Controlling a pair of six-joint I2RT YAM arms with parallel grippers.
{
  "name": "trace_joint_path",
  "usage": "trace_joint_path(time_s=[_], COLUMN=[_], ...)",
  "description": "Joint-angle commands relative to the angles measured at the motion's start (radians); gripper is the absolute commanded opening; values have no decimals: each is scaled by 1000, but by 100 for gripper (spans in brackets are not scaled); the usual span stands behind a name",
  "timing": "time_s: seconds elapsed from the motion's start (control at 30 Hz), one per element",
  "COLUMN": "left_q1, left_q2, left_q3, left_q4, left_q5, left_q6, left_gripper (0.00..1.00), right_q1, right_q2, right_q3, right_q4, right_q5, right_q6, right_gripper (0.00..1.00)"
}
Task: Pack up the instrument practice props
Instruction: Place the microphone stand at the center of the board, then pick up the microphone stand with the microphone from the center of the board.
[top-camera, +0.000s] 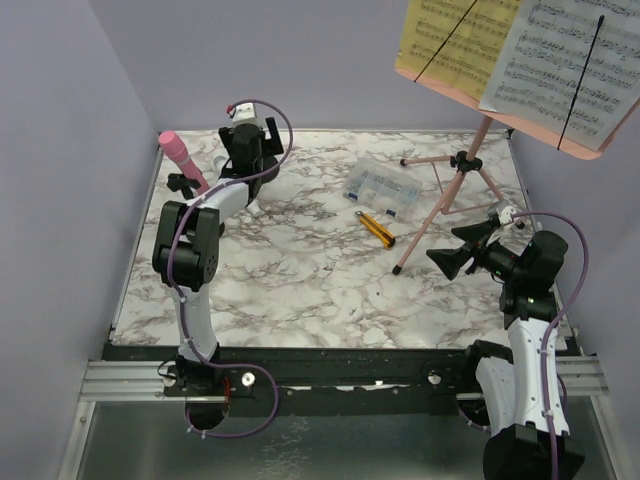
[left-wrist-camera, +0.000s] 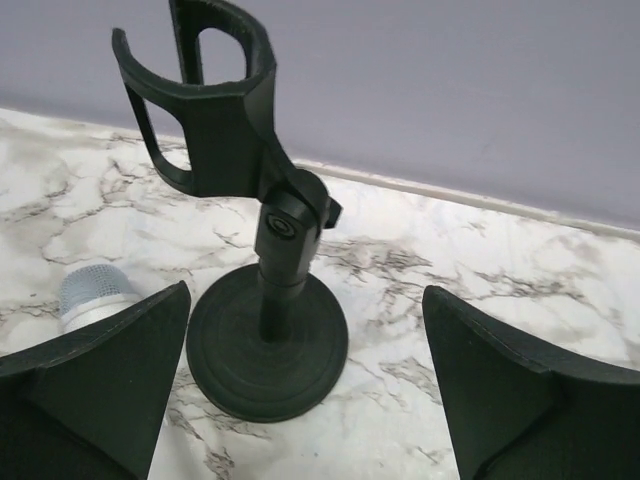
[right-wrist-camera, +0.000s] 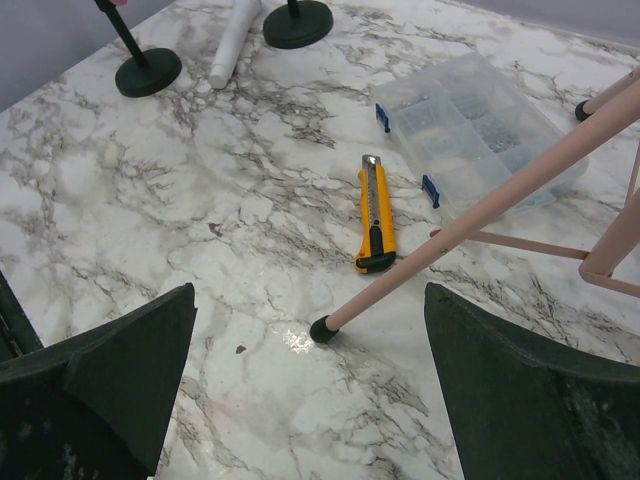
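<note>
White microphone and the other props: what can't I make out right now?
1. White microphone: left wrist view shows only its mesh head; the left jaws hide the body.
2. Pink microphone: in the top view the left arm covers the base of its holder.
3. Sheet-music pages: cut off by the top view's upper edge.
4. Clear box: contents too small to identify.

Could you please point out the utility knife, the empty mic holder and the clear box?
utility knife (right-wrist-camera: 372, 205): right wrist view, yellow body.
empty mic holder (left-wrist-camera: 250, 370): left wrist view, round base.
clear box (top-camera: 380, 187): top external view, lid.
</note>
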Motion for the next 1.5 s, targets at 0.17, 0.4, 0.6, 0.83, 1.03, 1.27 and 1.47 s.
trace_joint_path(time_s=[0.17,0.4,0.6,0.83,1.03,1.27,1.47], left_q1=[6,6,6,6,8,8,9], left_q2=[-197,-325,-437,-683,-913,-1112,-1259], left_q3=[-198,-291,-356,-504,-580,-706,-875], left_q4=[-49,-50,-58,-88,-252,-378,-333], left_q5=[313,563,803,927,787,539,281], left_q6=[-138,-152,-217,-169,-60,53,30], left_gripper=[99,99,99,99,99,97,97], right_q1=[-6,-6,-7,-8,-8,-10,-11], right_q2=[-18,-18,-24,-28,-32,-36,-39], right_q3=[-1,-3,-3,-4,-5,-3,-3], right_q4=[18,21,18,16,16,15,15], right_q5=[-1,-12,-10,-13,-11,-10,-13], right_q6=[2,7,5,5,4,4,4], right_gripper=[100,100,100,100,100,100,100])
